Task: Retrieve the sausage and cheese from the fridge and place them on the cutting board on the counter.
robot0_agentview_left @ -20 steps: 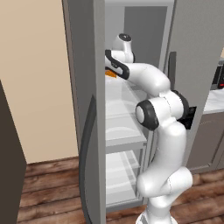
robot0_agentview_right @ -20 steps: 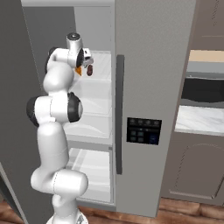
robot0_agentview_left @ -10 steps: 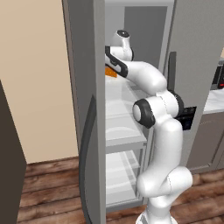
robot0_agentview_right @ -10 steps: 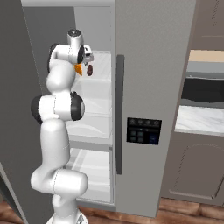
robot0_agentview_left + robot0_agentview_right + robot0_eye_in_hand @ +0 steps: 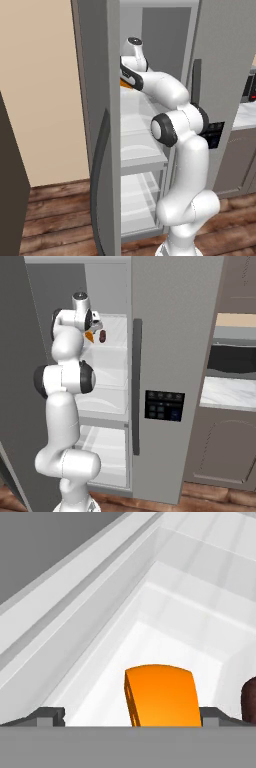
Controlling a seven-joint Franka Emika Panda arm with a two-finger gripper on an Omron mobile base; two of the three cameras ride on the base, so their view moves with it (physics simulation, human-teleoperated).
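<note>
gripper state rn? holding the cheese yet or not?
gripper: open, fingertips wide on either side of the cheese, not clamped on it. Cheese sits on the fridge shelf, sausage beside it.

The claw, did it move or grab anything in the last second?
The claw pushed a bit deeper into the fridge, closing in on the cheese; whether it has grabbed it, I can't tell. The sausage stayed on its shelf beside the cheese. The fridge door stayed open.

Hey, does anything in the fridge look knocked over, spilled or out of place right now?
Nothing stands out. The cheese and sausage sit on the fridge's upper white shelf, nothing spilled, with the gripper just above the cheese.
</note>
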